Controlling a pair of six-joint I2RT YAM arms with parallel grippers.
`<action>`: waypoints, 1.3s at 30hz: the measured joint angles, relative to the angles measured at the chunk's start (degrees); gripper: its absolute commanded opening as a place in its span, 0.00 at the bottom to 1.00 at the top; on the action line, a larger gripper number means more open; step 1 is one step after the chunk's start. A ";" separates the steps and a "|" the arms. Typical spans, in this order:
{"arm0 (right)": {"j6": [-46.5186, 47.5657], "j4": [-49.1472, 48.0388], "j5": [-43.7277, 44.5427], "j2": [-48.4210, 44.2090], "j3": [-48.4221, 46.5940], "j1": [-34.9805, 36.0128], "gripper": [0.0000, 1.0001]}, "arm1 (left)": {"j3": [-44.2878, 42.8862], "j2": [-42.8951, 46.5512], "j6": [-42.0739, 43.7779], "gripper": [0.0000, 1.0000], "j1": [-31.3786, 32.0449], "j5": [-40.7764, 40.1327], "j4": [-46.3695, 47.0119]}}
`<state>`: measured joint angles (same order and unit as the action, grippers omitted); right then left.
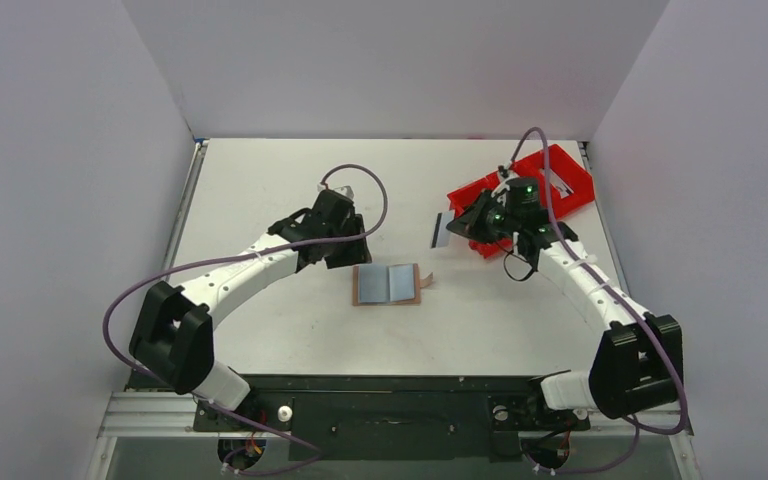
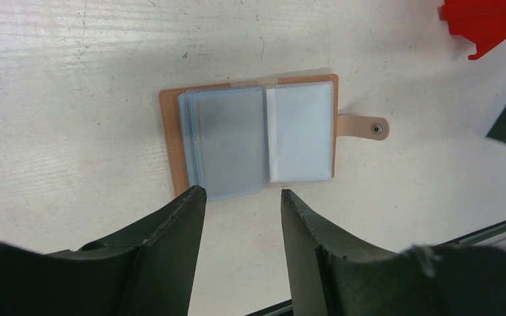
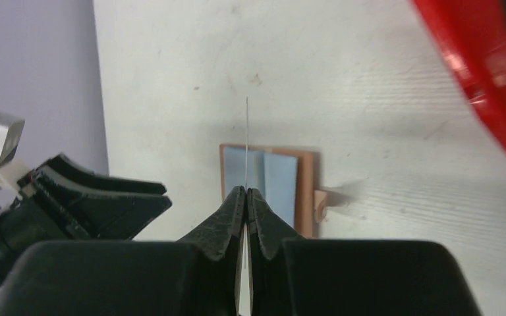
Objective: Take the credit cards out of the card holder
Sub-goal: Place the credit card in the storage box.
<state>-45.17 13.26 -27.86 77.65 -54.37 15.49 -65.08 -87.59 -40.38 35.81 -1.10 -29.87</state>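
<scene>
Left gripper (image 2: 242,192) is open and empty, just above the card holder (image 2: 257,141), which lies open and flat mid-frame on the worktop (image 2: 72,79). Right gripper (image 3: 246,192) pinches a card (image 1: 443,230) edge-on. We judge the sleeves (image 2: 230,141) light, floppy and slick: pin the leather edge, pinch card corners.

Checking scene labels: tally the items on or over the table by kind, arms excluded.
Card holder: 1
Card, held in the right gripper: 1
Red tray: 1
Total: 3. Anything inside the tray is too unclear to count.
</scene>
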 measured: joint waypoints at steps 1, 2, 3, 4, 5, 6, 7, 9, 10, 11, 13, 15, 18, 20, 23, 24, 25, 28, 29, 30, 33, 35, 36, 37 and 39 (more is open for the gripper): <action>0.57 1.66 1.18 -0.28 -1.49 -1.03 0.00 | -0.02 0.33 0.39 0.45 -0.13 0.33 0.00; 1.18 3.30 2.36 -0.39 -2.91 -1.92 0.00 | 0.00 0.52 0.63 0.45 -0.28 0.61 -0.02; 1.86 4.98 3.78 -0.39 -4.59 -2.84 0.00 | 0.00 0.79 0.85 0.45 -0.33 1.14 -0.02; 2.71 7.10 5.62 -0.39 -6.60 -3.72 0.00 | -0.02 0.96 1.14 0.46 -0.39 1.57 -0.02; 3.50 9.22 7.80 -0.39 -8.61 -4.44 0.00 | 0.00 1.16 1.44 0.46 -0.42 1.97 0.00; 4.37 11.87 10.27 -0.37 -10.97 -5.03 0.00 | 0.00 1.36 1.79 0.46 -0.44 2.40 0.00; 5.05 14.03 12.22 -0.22 -13.09 -5.49 0.00 | 0.00 1.53 2.03 0.46 -0.55 2.84 -0.02; 6.36 18.73 17.38 0.57 -18.95 -6.12 0.00 | 0.00 2.05 2.40 0.46 -0.70 3.82 0.00; 6.99 20.61 19.96 1.11 -21.97 -6.21 0.00 | 0.00 2.34 2.62 0.46 -0.83 4.17 0.00; 7.39 22.14 21.99 1.75 -24.37 -6.34 0.00 | 0.00 2.73 2.95 0.46 -1.05 4.66 0.00; 8.33 25.09 27.23 3.45 -29.81 -6.69 0.00 | 0.00 3.52 3.52 0.46 -1.53 5.33 0.00; 8.85 27.08 31.15 5.05 -33.46 -7.06 0.00 | 0.00 4.20 3.93 0.46 -2.08 5.99 0.00; 9.51 30.27 36.74 9.35 -38.71 -9.03 0.00 | 0.00 4.81 4.63 0.46 -2.80 6.56 0.00; 9.84 31.82 39.52 12.85 -41.55 -10.62 0.00 | 0.00 4.90 4.87 0.46 -3.21 6.88 0.02; 10.25 33.83 44.02 19.74 -46.95 -13.03 0.00 | 0.00 4.90 5.11 0.46 -4.02 7.50 0.02; 10.32 34.45 45.27 21.70 -48.76 -13.60 0.00 | 0.00 4.90 5.14 0.46 -4.37 7.65 0.02; 10.32 34.86 46.64 24.22 -51.06 -14.34 0.00 | 0.00 4.90 5.18 0.46 -4.74 7.80 0.02; 10.21 35.36 49.18 30.67 -56.94 -16.44 0.00 | -0.15 4.81 5.29 0.46 -5.55 7.85 -0.22; 10.10 35.58 49.62 32.79 -59.08 -17.40 0.00 | -0.50 4.63 5.33 0.46 -5.66 7.80 -0.57; 9.99 35.54 49.88 34.99 -61.09 -18.53 0.00 | -0.83 4.46 5.38 0.46 -5.70 7.80 -0.74; 9.51 35.43 49.62 40.09 -65.57 -22.10 0.00 | -1.57 4.07 5.57 0.46 -5.77 7.82 -0.92; 8.85 35.39 48.78 43.01 -68.24 -24.37 0.00 | -1.62 3.98 5.60 0.46 -5.86 7.82 -1.11; 8.41 35.45 47.93 44.83 -70.07 -25.75 0.00 | -1.62 3.80 5.57 0.46 -5.92 7.82 -1.20; 8.15 35.26 47.32 45.99 -71.10 -26.51 0.00 | -1.62 3.54 5.57 0.46 -5.95 7.82 -1.25; 7.34 35.17 45.64 48.28 -72.83 -28.44 0.00 | -1.62 2.82 5.57 0.46 -5.99 7.87 -1.27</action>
<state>-37.82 48.42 17.78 125.93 -127.20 -12.95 -66.70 -84.77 -34.81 29.82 6.76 -31.14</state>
